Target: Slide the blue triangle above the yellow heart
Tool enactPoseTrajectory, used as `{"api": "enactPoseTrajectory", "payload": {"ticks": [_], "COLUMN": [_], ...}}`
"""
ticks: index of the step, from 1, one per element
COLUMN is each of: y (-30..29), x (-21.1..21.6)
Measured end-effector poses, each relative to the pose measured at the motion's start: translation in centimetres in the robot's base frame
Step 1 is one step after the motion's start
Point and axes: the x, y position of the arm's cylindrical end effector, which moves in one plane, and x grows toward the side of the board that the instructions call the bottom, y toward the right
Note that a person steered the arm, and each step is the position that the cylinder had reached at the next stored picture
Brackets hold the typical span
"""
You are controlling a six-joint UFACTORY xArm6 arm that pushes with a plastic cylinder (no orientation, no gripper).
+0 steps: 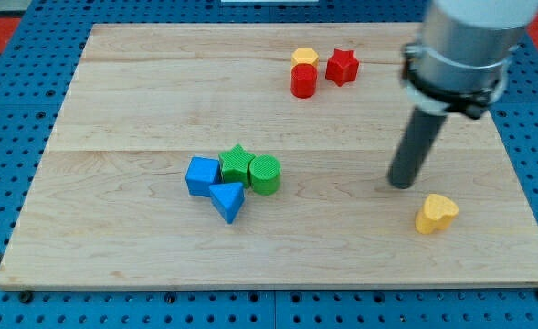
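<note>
Yellow heart [436, 214], nearest: our tip [400, 184] just upper-left, no pincer fitted; blue triangle [227, 200] far left, approach pending.

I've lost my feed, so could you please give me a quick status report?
My tip just up-left of yellow heart. Blue triangle far left, touching blue cube. Path not clear.

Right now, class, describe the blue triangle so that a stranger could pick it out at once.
Start at the wooden board and find the tight cluster of four blocks left of its centre. The blue triangle is the lowest one there, touching the blue cube and below the green star. Only it is blue and pointed.
</note>
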Motion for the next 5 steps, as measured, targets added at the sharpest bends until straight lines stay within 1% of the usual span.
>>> {"api": "enactPoseTrajectory", "payload": {"ticks": [1,3,4,5], "y": [3.5,3.6,3.0,-2.2], "x": [1.5,3.8,3.3,6.4]}}
